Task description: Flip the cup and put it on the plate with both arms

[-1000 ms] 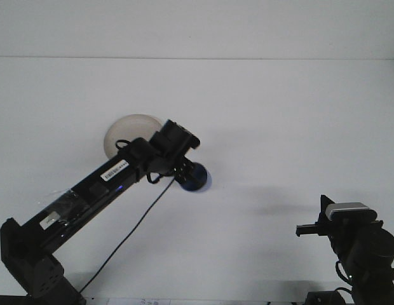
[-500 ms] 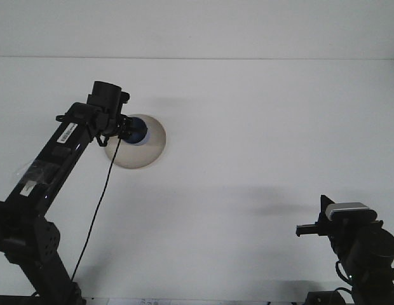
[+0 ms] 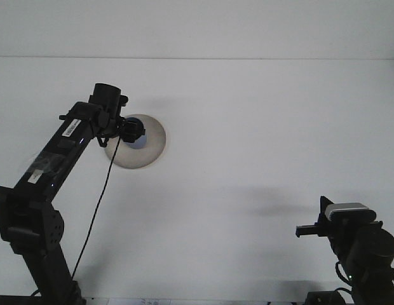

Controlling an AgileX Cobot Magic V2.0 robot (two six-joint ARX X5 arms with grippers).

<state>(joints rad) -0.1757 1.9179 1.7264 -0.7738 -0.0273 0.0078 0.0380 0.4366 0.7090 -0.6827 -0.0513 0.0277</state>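
1. The left arm (image 3: 63, 143) has swung clear across: a second ago its wrist hung out to the right of the plate with the blue cup dangling over bare table, and now it is over the plate (image 3: 152, 136) itself.
2. In the last half second the change is slight. The arm has shifted only a little, and the blue cup (image 3: 137, 139) looks lower and more tucked in under the black gripper (image 3: 132, 131).
3. The cup is over the inner part of the plate, about midway between its left and right sides. Whether it actually touches the plate I cannot say from here.
4. My read: the carrying is done and we are at the set-down. The cup seems about to be let go, if it hasn't been already.
5. The pincer's fingers are lost in the dark mass over the cup, so I cannot tell if it is clamped on the cup or has released it.
6. Which way up the cup sits is also beyond me; only a sliver of blue shows.
7. The left rim of the plate is hidden behind the wrist and its cable (image 3: 98, 203).
8. The right arm (image 3: 359, 244) has not budged, parked low at the near right corner, partly cut off by the frame edge. Its gripper end (image 3: 306, 231) pokes left as a thin dark bar; open or closed, no telling.
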